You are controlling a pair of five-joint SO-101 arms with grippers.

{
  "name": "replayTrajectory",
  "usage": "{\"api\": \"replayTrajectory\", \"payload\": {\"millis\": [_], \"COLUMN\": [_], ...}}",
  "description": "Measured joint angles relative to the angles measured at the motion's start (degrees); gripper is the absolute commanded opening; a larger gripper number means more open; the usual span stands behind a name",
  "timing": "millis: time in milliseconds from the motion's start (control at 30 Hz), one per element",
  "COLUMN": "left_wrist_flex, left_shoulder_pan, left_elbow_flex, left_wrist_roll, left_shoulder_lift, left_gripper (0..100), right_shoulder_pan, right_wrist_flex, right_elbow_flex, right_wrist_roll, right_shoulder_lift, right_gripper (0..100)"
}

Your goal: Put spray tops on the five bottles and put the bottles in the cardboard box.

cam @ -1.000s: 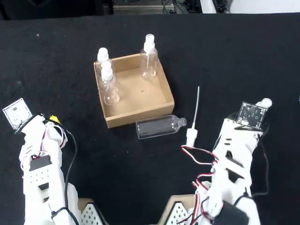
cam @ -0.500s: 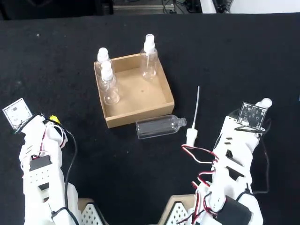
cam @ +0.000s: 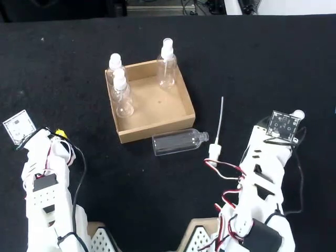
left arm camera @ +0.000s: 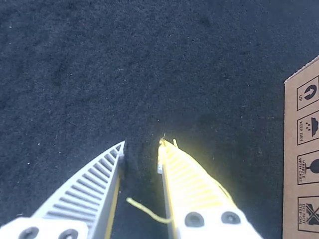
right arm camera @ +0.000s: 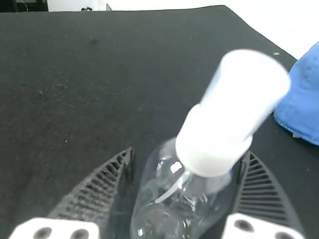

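While my right tool (right arm camera: 188,154) is open around a capped bottle (right arm camera: 227,114) well away from the cardboard box (cam: 157,107), my left tool (left arm camera: 143,145) hangs with fingers nearly together on the box's opposite side. Inside the box stand three bottles (cam: 122,92); an uncapped bottle (cam: 176,143) and a loose spray top (cam: 214,151) lie just beside it.

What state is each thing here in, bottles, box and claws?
cardboard box: open, three bottles inside.
three bottles: upright, spray tops on.
fourth bottle: on its side by the box, topless.
loose spray top: lying flat, unattached.
fifth bottle: spray top on, not gripped.
right gripper: open around fifth bottle.
left gripper: nearly shut, empty.
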Motion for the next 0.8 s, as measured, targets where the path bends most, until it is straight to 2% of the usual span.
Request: {"api": "replayTrajectory", "payload": {"millis": [133,333,433,800], "left_wrist_flex": [0.0,0.0,0.0,0.0], "left_shoulder_pan": [0.0,0.0,0.0,0.0], "left_elbow_flex": [0.0,0.0,0.0,0.0], "left_wrist_roll": [0.0,0.0,0.0,0.0], "left_shoulder_lift": [0.0,0.0,0.0,0.0], "left_gripper": [9,9,9,9], "right_shoulder_pan": [0.0,0.0,0.18,1.67], "right_wrist_flex": [0.0,0.0,0.0,0.0], "right_elbow_flex": [0.09,0.44,0.44,0.44], "right_wrist_roll": [0.0,0.0,0.09,-0.26], "right_shoulder_lift": [0.0,0.0,0.0,0.0], "right_gripper": [27.1,9.0,3.1,2.1]}}
